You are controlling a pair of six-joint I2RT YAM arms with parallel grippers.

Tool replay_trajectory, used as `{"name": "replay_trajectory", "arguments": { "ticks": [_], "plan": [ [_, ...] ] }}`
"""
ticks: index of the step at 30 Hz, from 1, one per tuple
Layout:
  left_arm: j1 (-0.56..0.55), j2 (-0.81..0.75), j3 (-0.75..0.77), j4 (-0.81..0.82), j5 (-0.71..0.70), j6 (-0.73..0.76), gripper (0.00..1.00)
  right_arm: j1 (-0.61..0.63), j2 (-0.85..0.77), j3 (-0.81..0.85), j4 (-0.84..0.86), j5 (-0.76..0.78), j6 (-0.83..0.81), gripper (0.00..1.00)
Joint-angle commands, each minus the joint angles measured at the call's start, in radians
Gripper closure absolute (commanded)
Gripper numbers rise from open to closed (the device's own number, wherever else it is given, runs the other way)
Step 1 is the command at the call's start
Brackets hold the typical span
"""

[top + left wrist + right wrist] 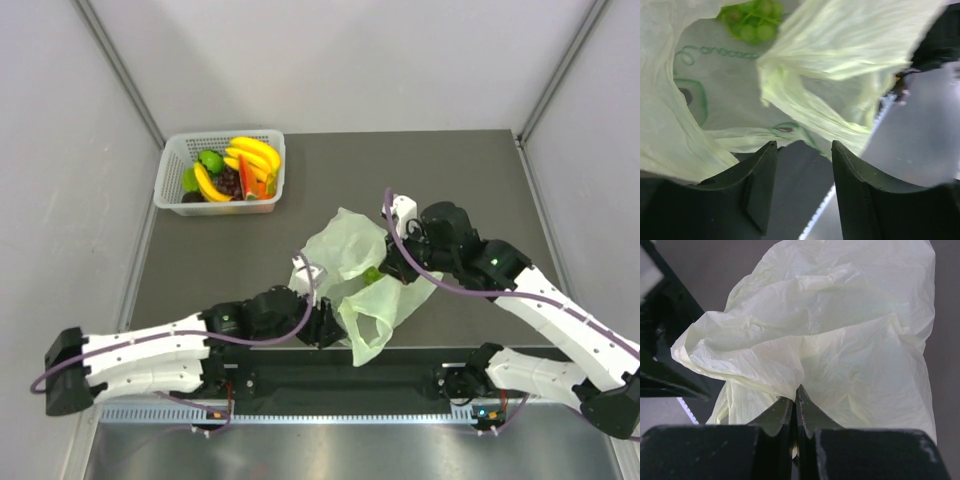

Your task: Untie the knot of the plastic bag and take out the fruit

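Observation:
The pale green plastic bag (pixel 355 262) lies crumpled at the table's middle, its mouth facing my left gripper. My right gripper (pixel 796 390) is shut on a fold of the plastic bag (pixel 840 340) and holds it from the right side (pixel 397 264). My left gripper (pixel 804 146) stands open at the bag's near left edge (pixel 335 322), only dark table between its fingers. Inside the plastic bag (pixel 850 50) lies a green fruit piece (pixel 752 20), also showing in the top view (pixel 371 275). No knot shows.
A white lattice basket (pixel 170 175) stands at the back left, holding yellow bananas (pixel 252 155), a red wedge (pixel 247 178), a green apple (pixel 210 160) and dark grapes (pixel 230 183). The table's near edge (pixel 400 350) runs just behind my left gripper.

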Motion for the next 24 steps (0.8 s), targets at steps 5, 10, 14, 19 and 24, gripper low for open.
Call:
{"name": "replay_trajectory", "arguments": {
  "ticks": [5,10,14,19,24],
  "plan": [
    [-0.060,0.136,0.069,0.016,-0.318,-0.044,0.83,-0.012,-0.086,0.021,-0.035,-0.006,-0.042,1.00],
    [-0.062,0.250,0.093,0.067,-0.318,-0.024,1.00,-0.012,-0.109,0.014,-0.049,-0.012,-0.043,1.00],
    [-0.060,0.371,0.127,0.169,-0.360,0.011,1.00,-0.012,-0.119,-0.011,-0.055,-0.023,-0.033,1.00],
    [-0.054,0.558,0.231,0.321,-0.475,0.101,1.00,-0.011,-0.145,-0.051,-0.049,-0.038,-0.001,1.00],
    [-0.025,0.750,0.340,0.415,-0.400,0.138,0.77,-0.012,-0.142,-0.089,-0.037,-0.057,0.018,1.00]
  ]
}}
